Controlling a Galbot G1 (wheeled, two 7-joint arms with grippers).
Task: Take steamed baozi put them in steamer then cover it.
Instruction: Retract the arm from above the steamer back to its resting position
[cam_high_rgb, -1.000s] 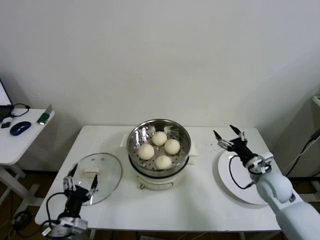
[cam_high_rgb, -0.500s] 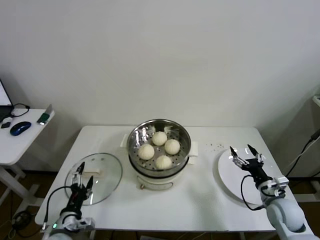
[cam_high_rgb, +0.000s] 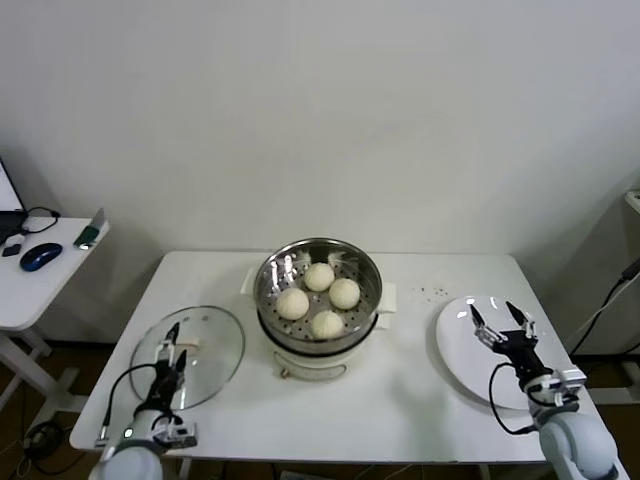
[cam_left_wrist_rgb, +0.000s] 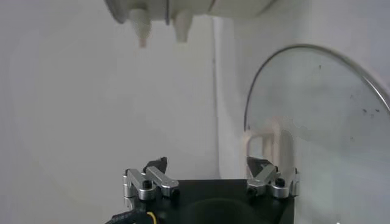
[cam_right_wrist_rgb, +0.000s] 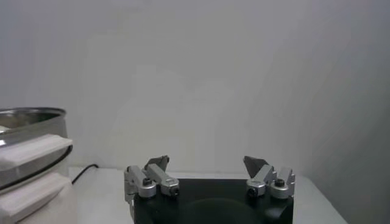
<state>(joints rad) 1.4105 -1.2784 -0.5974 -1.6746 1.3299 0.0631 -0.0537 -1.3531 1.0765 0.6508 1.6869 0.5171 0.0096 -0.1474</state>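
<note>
On the white table (cam_high_rgb: 420, 400), the steamer (cam_high_rgb: 318, 300) is sitting at the centre on its white base, uncovered, and four buns (cam_high_rgb: 318, 297) are lying on its perforated tray, close together with small gaps between them; the glass lid (cam_high_rgb: 190, 352) is lying flat on the table to the robot's left of the pot, well apart from it, its cream handle (cam_high_rgb: 186, 346) facing up. The left gripper (cam_high_rgb: 171, 352) is hovering low at the near left corner, over the near part of the lid, its jaws spread wide and grasping nothing; in the left wrist view the lid (cam_left_wrist_rgb: 323, 128) and its handle (cam_left_wrist_rgb: 268, 146) are showing just ahead of the open fingers (cam_left_wrist_rgb: 149, 179), though whether a fingertip is touching the glass is hard to judge. The right gripper (cam_high_rgb: 504, 328) is hanging over the white plate (cam_high_rgb: 462, 350) at the robot's right side of the table, jaws likewise released and holding nothing; the right wrist view is showing its fingers (cam_right_wrist_rgb: 151, 176) parted, with the rim of the steamer (cam_right_wrist_rgb: 27, 152) off to one side. A second small table (cam_high_rgb: 45, 280) with a computer mouse (cam_high_rgb: 40, 256) is standing farther left.
</note>
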